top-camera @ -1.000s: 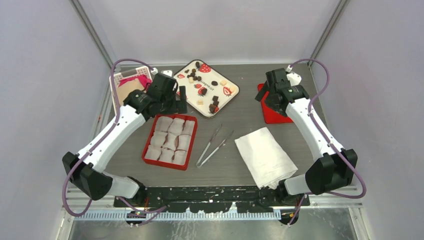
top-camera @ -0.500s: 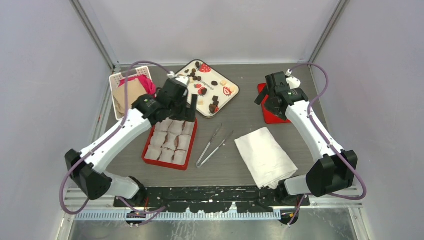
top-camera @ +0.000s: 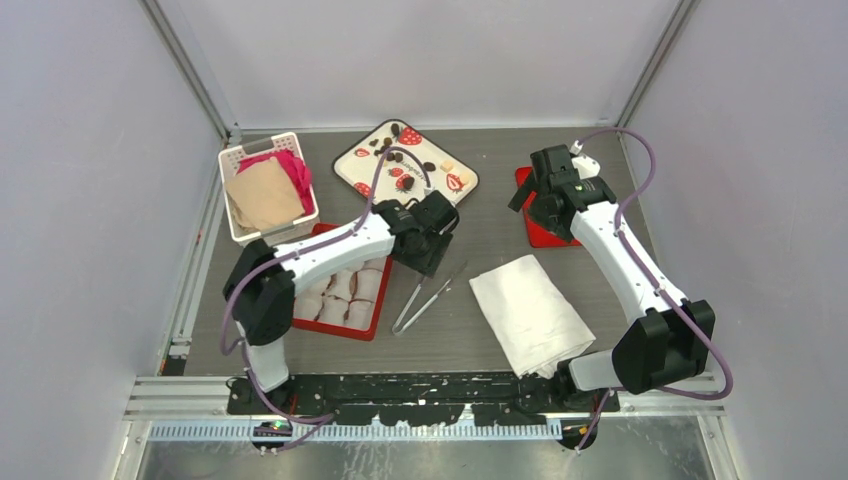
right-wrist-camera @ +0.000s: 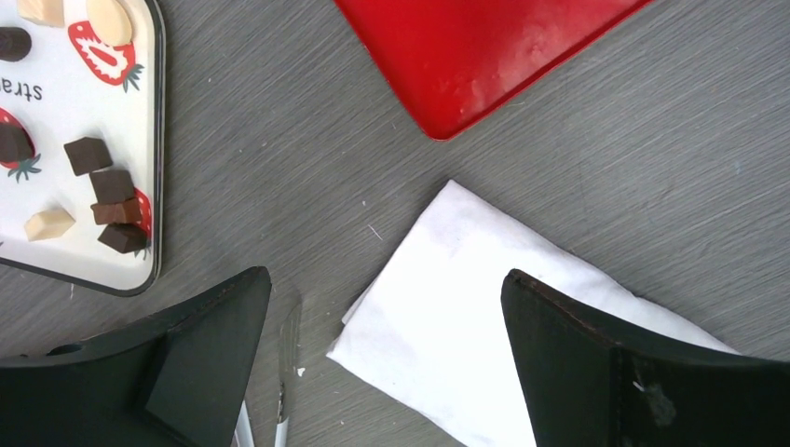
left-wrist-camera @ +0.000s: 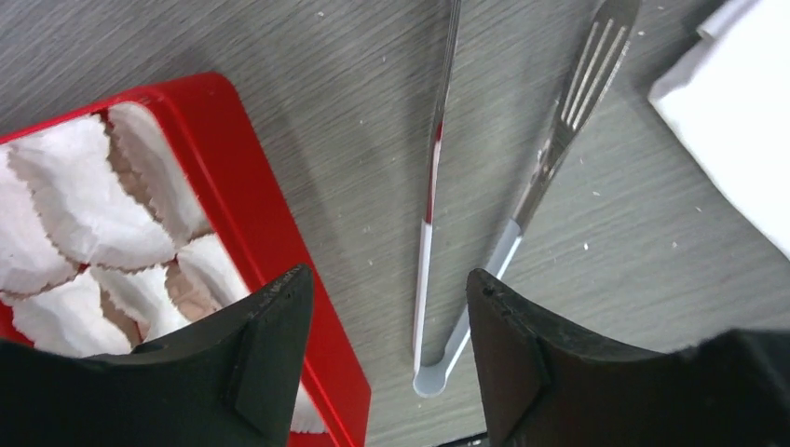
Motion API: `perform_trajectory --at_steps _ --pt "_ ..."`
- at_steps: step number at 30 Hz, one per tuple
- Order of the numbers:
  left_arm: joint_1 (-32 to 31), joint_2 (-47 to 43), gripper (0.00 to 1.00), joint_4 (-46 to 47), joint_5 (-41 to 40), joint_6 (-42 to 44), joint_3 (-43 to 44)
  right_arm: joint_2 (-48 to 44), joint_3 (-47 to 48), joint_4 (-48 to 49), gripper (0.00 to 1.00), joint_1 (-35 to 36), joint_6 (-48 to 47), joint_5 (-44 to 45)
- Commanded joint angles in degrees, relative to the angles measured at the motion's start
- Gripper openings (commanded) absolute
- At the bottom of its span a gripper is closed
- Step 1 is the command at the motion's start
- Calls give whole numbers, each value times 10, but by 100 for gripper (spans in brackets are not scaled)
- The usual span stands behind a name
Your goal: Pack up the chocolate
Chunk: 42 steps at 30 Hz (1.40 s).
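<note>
The chocolate lies as small dark and pale pieces on the strawberry-printed tray; several pieces also show in the right wrist view. My left gripper hangs open over the metal tongs. Their joined end lies on the table under the gap between the fingers, untouched. Just left of it is the red box lined with white paper cups. My right gripper is open and holds nothing.
A red lid lies under the right arm at the back right. A folded white cloth lies right of the tongs. A white basket with pink and tan cloths stands at the back left.
My left arm swung right, from beside the strawberry tray across the red box to above the tongs, and its jaws narrowed. The right arm barely moved.
</note>
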Motion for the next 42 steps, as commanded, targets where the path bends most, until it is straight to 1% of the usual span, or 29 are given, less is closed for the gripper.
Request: perform_trajectory --at_steps 1,3,7,12,14,17,22,26,27,28,31,33,36,37,39,42 --pt "1 38 59 25 -7 -33 37 -15 -1 0 100 -2 3 -3" --pt "0 57 56 17 -11 -46 43 -15 -1 -4 100 -2 0 0" --pt "-4 79 55 27 -11 -63 34 -16 -2 -9 100 -3 -6 1" --pt "-6 111 49 43 -2 -95 28 -15 2 -19 100 -3 -10 -9" --pt "-7 123 43 39 -12 -108 31 -16 4 -24 100 -3 -14 -12" --pt "-7 144 37 32 -20 -129 36 -21 4 -31 100 -4 -18 -19" --pt "-7 171 24 14 -23 -170 50 -50 -17 -32 100 -4 -27 -25" --pt "-7 186 10 -5 -26 -212 59 -95 -56 -25 100 -4 -30 -31" --pt "-7 189 3 -16 -31 -223 68 -106 -64 -25 100 -4 -31 -31" --pt "-7 190 0 -34 -35 -233 79 -117 -71 -26 99 -4 -33 -31" --pt "-7 194 0 -93 -63 -285 121 -142 -76 -33 99 -4 -40 -34" --pt "-7 197 0 -144 -83 -340 156 -156 -75 -34 99 -4 -45 -40" --pt "-7 206 0 -209 -88 -424 180 -175 -70 -38 99 -4 -47 -49" --pt "-7 207 0 -223 -85 -451 179 -178 -63 -56 99 -4 -43 -49" --pt "-7 205 0 -225 -67 -492 162 -190 -58 -76 98 -4 -34 -60" --pt "-7 206 0 -201 -27 -543 132 -225 -75 -89 98 -4 -34 -72"
